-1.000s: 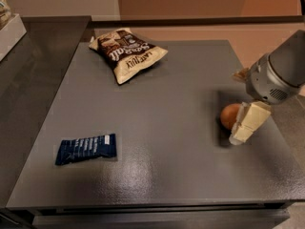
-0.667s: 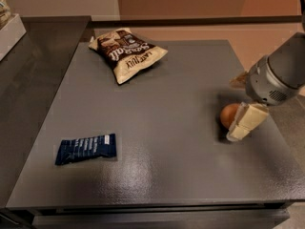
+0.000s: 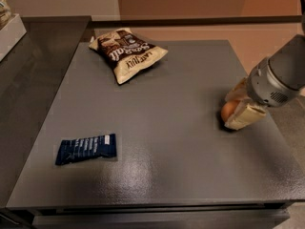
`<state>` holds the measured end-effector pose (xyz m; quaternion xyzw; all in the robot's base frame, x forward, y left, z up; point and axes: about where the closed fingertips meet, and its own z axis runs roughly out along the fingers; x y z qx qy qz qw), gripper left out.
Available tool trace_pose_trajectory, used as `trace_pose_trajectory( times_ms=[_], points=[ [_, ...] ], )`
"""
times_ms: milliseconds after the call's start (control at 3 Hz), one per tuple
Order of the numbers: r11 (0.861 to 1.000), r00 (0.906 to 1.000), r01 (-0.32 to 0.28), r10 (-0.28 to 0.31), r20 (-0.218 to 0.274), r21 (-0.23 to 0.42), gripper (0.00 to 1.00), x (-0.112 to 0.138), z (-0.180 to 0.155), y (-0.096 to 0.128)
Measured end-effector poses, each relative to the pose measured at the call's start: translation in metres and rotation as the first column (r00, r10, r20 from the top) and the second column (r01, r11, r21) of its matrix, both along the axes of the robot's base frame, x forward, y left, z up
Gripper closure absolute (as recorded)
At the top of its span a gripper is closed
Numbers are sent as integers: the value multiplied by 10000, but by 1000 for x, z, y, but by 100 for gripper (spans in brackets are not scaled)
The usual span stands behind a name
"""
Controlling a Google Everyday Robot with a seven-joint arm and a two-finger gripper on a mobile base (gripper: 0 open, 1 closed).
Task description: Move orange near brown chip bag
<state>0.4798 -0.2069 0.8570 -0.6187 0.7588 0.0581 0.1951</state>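
Grasping is the step in hand: the pincer sits at the orange near the tabletop's right edge, whether clamped I cannot tell, and next comes a secure lift toward the bag, well apart at the far left.

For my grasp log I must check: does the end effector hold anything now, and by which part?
Cannot be told: the end effector is at the orange, near the right edge of the table.
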Motion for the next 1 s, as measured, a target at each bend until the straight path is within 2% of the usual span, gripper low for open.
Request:
trace_pose_trajectory(
  times_ms=[333, 667, 1000],
  points=[
    [9997, 9998, -185, 183, 127, 141, 87, 8, 15, 9],
    [9983, 9985, -426, 411, 372, 394, 100, 28, 36, 28],
    [9967, 9963, -548, 506, 688, 599, 100, 60, 53, 49]
  ],
)
